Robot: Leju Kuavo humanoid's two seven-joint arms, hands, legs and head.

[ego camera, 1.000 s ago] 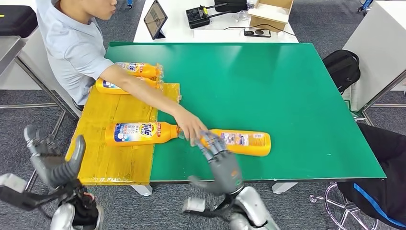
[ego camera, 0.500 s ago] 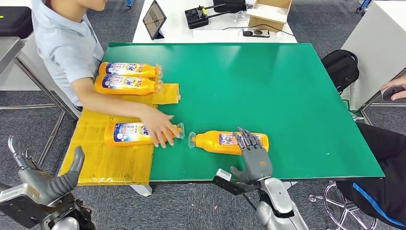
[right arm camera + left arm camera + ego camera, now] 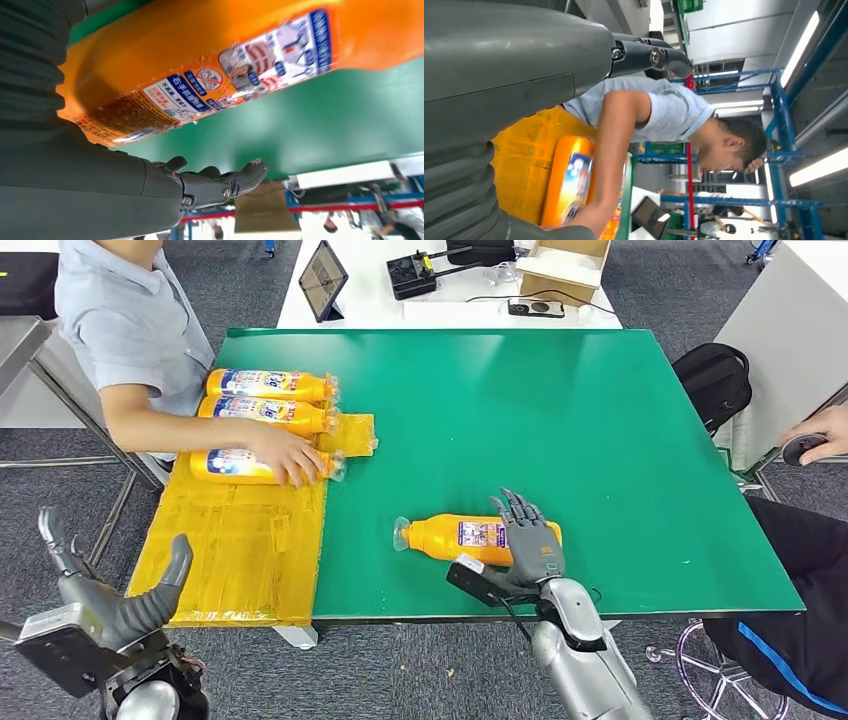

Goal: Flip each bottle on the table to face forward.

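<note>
An orange bottle (image 3: 455, 536) lies on its side on the green table (image 3: 600, 420), cap toward the left, its fine-print back label up (image 3: 210, 65). My right hand (image 3: 527, 542) lies over the bottle's base end with fingers spread and the thumb (image 3: 220, 186) held off toward the table's near edge, not closed around it. Three more orange bottles (image 3: 268, 385) (image 3: 262, 412) (image 3: 232, 465) lie side by side on a yellow mat (image 3: 240, 540) at the left. A person's hand (image 3: 290, 455) rests on the nearest one. My left hand (image 3: 115, 595) hovers open, high beside the mat.
The person sits at the table's left edge, arm reaching over the mat (image 3: 616, 150). A white desk (image 3: 450, 290) with a tablet, cables and a box stands behind. A black bag (image 3: 715, 380) and another person's leg (image 3: 800, 570) are at the right.
The person slid the third bottle up the mat to lie beside the other two. My right hand moved down and across to the lone bottle's base. My left hand shifted a little.
</note>
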